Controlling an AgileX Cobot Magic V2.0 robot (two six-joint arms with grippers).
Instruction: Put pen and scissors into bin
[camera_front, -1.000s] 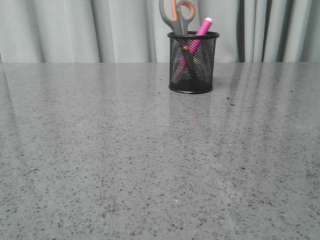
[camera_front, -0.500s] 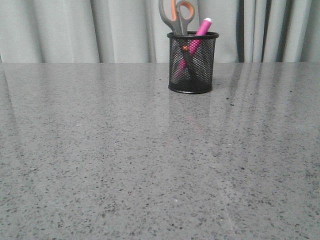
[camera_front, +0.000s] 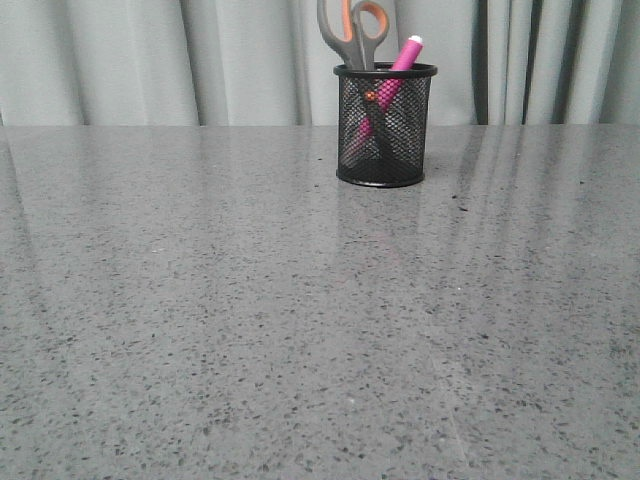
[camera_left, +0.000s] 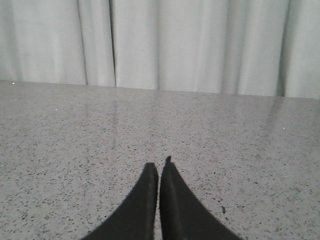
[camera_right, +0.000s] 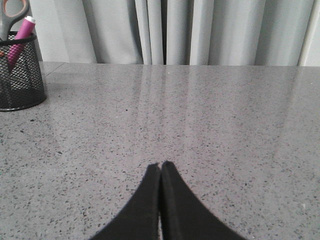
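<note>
Basically done: the bin (camera_front: 386, 125) holds both items, the scissors (camera_front: 355, 33) blades-down with the handles sticking out above the rim since they're taller than the cup, and the pen (camera_front: 396, 72) leaning against the rim, white tip up. The left gripper (camera_left: 159, 172) and right gripper (camera_right: 160, 172) both have fingers pressed together, holding nothing. The bin sits well ahead of the right fingers, off to one side; the left wrist view doesn't show it. Table (camera_front: 250, 330) under both.
</note>
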